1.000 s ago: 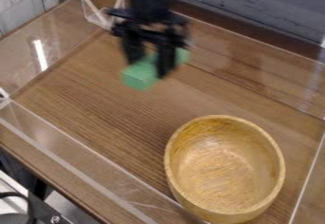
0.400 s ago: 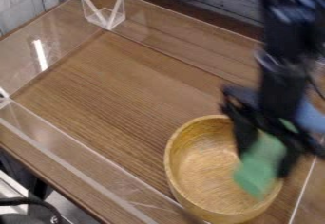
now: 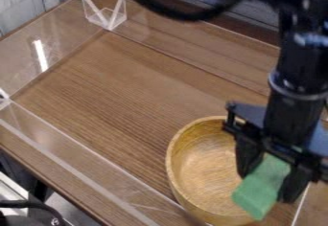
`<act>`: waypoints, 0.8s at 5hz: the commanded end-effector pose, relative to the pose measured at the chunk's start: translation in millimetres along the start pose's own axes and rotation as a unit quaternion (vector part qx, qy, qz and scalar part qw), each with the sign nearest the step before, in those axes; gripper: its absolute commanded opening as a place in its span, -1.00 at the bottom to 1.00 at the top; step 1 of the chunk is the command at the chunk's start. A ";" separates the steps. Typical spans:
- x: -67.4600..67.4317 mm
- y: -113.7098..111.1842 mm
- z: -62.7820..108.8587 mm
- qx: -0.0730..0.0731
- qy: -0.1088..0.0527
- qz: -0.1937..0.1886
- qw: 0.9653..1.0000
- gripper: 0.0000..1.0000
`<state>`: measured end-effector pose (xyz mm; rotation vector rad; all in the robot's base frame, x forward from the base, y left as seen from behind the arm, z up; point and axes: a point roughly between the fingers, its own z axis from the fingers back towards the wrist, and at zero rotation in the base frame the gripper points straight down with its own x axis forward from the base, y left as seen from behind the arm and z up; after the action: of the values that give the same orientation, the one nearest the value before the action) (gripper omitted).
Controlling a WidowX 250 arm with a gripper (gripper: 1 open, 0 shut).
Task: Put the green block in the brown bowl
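Observation:
The brown bowl, round and light wood with a thick rim, sits at the lower right of the table. My black gripper hangs over the bowl's right half, pointing down, shut on the green block. The bright green block sticks out below the fingers, above the bowl's inside near its right rim. Whether the block touches the bowl I cannot tell. The arm rises from the gripper toward the upper right.
The wooden tabletop is fenced by low clear acrylic walls. A small clear triangular stand is at the back left. The table's front edge drops off at the lower left.
My gripper carried the green block from the back middle of the table to the right and toward the front, ending over the bowl. In the last half second it shifted only slightly.

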<state>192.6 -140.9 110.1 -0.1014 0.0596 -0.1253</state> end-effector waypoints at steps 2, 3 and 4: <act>3.1 9.3 44.3 -0.009 -0.044 0.027 0.999 -1.00; 0.7 1.6 31.0 -0.006 -0.046 0.024 0.999 -1.00; 0.2 -7.1 14.0 -0.002 -0.049 0.019 0.999 -1.00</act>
<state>189.1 -144.5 116.2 -0.0935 -0.0043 -0.0805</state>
